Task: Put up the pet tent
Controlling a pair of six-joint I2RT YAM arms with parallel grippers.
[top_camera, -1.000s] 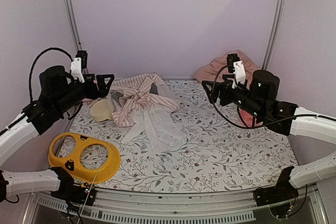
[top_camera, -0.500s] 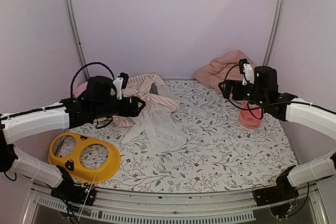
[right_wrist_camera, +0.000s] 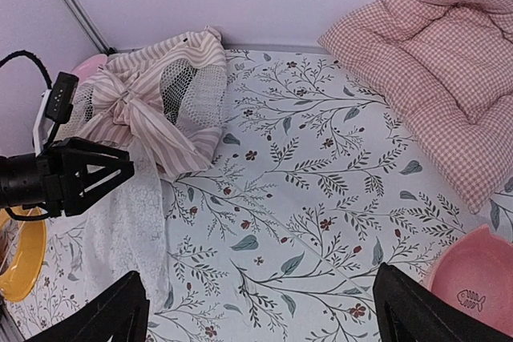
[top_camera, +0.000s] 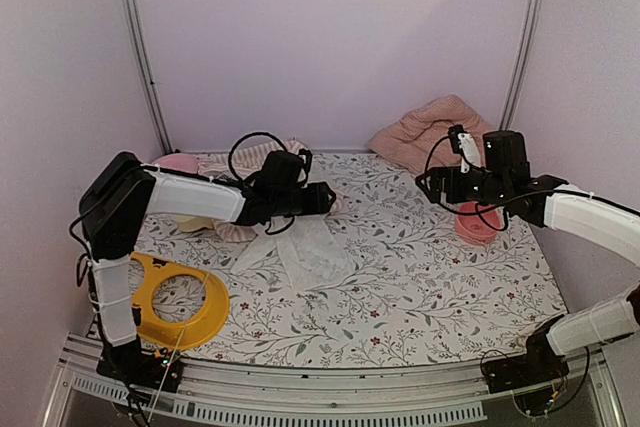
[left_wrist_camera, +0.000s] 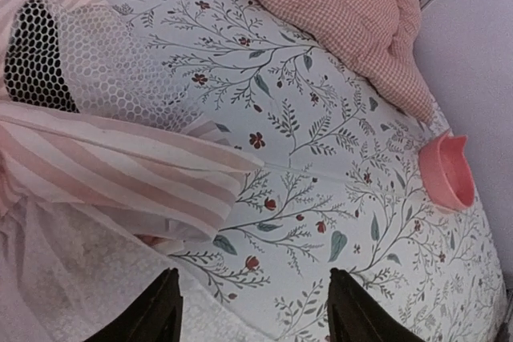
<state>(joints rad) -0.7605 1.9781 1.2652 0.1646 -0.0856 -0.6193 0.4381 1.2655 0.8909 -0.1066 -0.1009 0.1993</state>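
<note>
Striped pet tent point(right_wrist_camera: 148, 98) lies collapsed, sheer curtain point(top_camera: 310, 252) trailing nearward.

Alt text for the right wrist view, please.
The pet tent lies collapsed at upper left on the floral table, the open left pincer by its sheer curtain. A pink checked cushion fills the upper right, a pink bowl the lower right; the open right pincer frames the bottom.

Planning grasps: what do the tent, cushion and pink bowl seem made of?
Tent: soft matte striped fabric, creased, plus open white mesh. Cushion: quilted checked cloth, puffy. Bowl: probably moulded plastic, smooth with a rigid rim.
</note>
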